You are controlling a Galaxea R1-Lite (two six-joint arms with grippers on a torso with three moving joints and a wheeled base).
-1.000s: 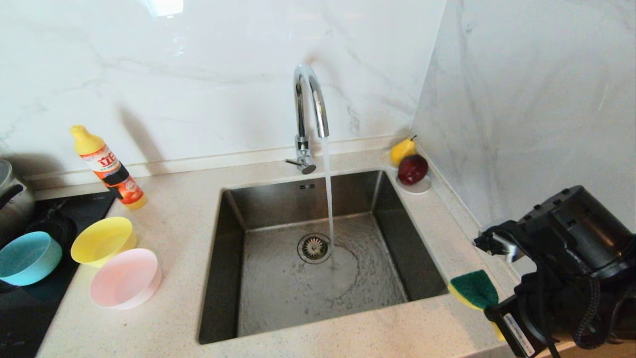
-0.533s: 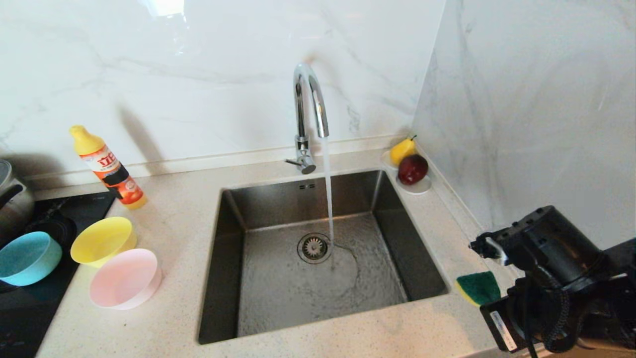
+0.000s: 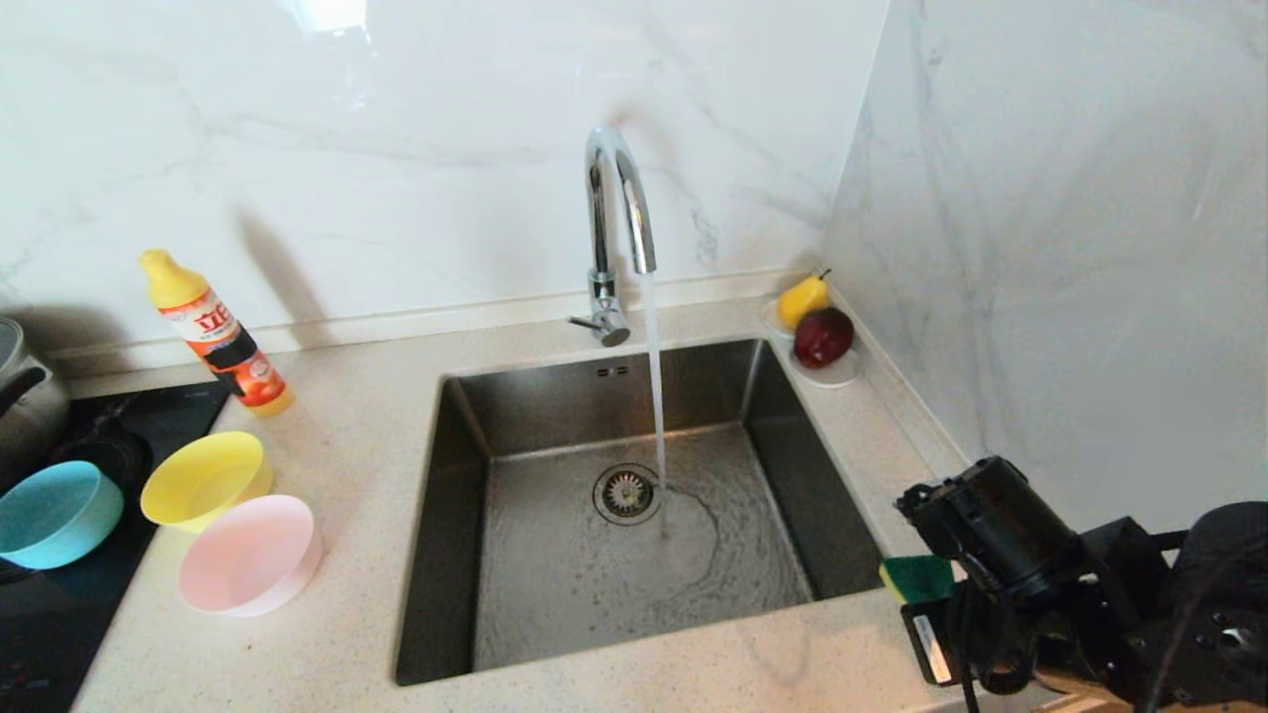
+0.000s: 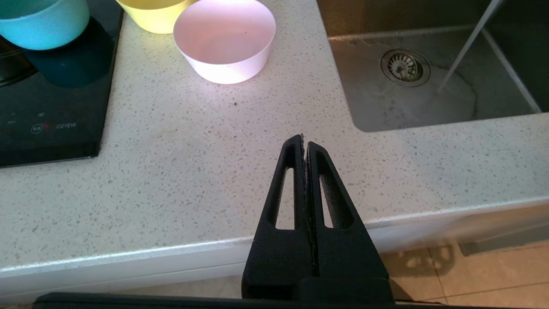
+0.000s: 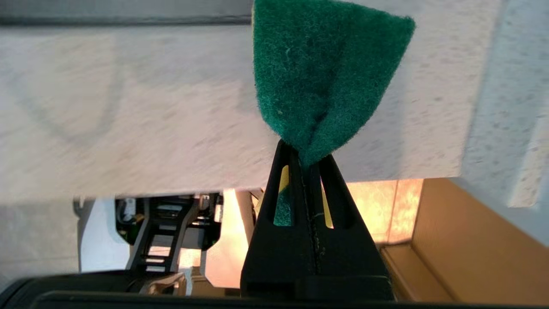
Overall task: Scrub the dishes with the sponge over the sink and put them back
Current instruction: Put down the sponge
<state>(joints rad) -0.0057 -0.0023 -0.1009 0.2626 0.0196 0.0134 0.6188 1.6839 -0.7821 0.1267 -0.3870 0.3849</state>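
Observation:
My right gripper [image 5: 306, 152] is shut on the sponge [image 5: 319, 77], pinching its green face so it folds; yellow foam shows through the finger slots. In the head view the sponge [image 3: 916, 577] sits low beside the sink's [image 3: 634, 540] front right corner, mostly hidden behind the right arm. The yellow bowl [image 3: 206, 477] and pink bowl stand on the left of the counter, the teal bowl on the cooktop. My left gripper [image 4: 303, 141] is shut and empty, over the counter's front edge, short of the pink bowl [image 4: 225, 40].
Water runs from the faucet [image 3: 616, 213] into the basin near the drain [image 3: 626, 492]. A detergent bottle [image 3: 216, 335] stands at the back left, a saucer with fruit [image 3: 817, 337] at the back right. A black cooktop [image 4: 47, 103] and steel pot [image 3: 25, 396] lie at the far left.
My right arm has dropped lower and moved a little left, carrying the sponge down toward the counter by the sink's right corner. The left arm and the bowls have stayed put.

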